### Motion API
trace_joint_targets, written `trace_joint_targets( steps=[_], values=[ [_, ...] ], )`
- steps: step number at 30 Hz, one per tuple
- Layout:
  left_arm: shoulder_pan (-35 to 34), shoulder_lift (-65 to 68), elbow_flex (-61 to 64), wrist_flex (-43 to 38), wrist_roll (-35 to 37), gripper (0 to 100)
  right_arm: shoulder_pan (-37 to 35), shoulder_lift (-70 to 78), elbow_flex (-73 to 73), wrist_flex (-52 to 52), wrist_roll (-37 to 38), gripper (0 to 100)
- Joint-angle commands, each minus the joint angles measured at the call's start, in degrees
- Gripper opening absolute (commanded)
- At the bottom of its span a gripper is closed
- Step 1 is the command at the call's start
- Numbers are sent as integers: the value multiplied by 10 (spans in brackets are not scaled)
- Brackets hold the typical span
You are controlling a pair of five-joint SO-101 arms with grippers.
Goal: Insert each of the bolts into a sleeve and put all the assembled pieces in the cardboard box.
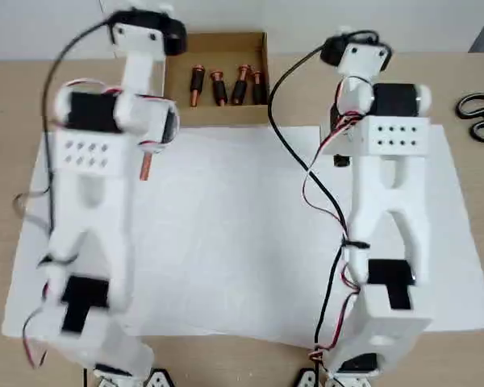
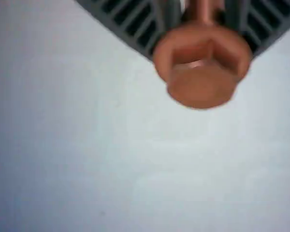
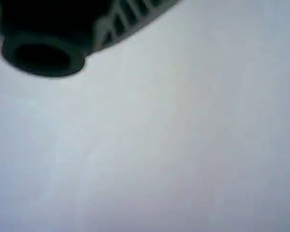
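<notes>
While L tool (image 2: 199, 10) grips bolt (image 2: 201, 67), shank's mostly hidden, cut off.

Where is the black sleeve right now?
The black sleeve is held in the right gripper, above the right side of the white sheet, and in the high view it is to the right of the cardboard box.

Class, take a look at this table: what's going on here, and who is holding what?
The left gripper holds a copper bolt above the white sheet. The right gripper holds a black sleeve over the same sheet. The two parts are apart, not yet joined. Four assembled pieces already lie in the cardboard box at the far side of the table.
</notes>
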Motion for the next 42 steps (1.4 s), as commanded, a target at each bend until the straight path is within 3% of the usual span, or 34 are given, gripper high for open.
trace_joint_targets(
  steps=[1,8,14,19,27,36,42],
  values=[
    [4,-156,84,7,4,6,-1,-54,-4,-3,6,4],
    [3,-344,224,-14,21,6,-18,-110,0,2,6,4],
    [0,-421,304,-18,-31,6,-73,-252,61,2,6,4],
    [0,-448,360,-15,-28,6,-98,-406,160,0,6,4],
    [4,-503,415,-18,-27,6,-74,-626,381,-47,5,4],
    [3,-697,596,-215,-25,6,-71,-793,650,-216,7,4],
    [-1,-819,749,-265,88,6,-73,-909,804,-327,1,5]
  ],
)
